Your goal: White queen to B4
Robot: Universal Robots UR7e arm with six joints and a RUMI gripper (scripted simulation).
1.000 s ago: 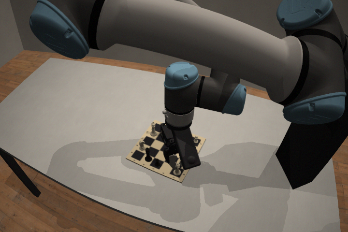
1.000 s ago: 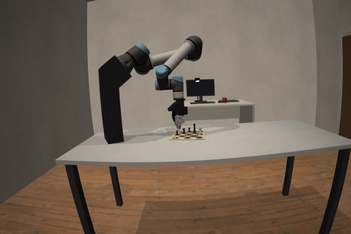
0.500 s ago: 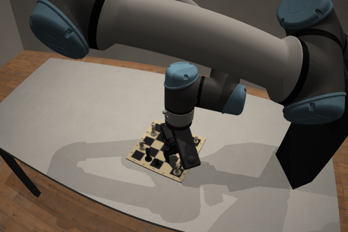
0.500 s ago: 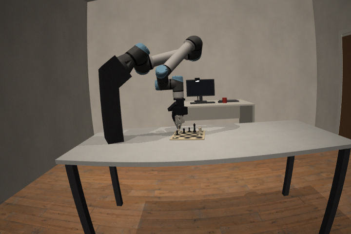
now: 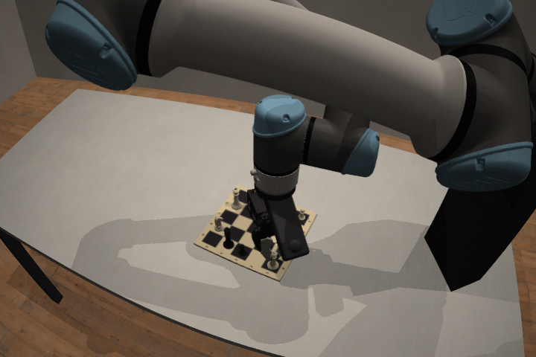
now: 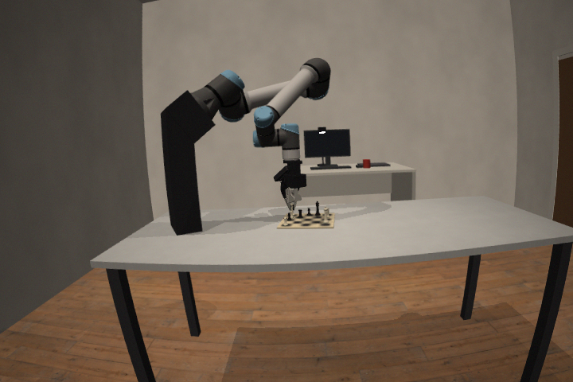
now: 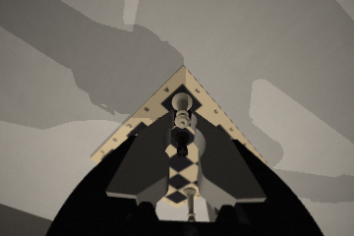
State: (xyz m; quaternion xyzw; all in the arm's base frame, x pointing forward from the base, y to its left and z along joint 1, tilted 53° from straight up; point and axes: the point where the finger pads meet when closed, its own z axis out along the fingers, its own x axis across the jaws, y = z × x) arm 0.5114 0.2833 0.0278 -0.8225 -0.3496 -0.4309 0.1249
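The hand (image 7: pixel 189 189) is clenched on the white queen (image 7: pixel 191 202), low at centre frame, over the board (image 7: pixel 210 109)
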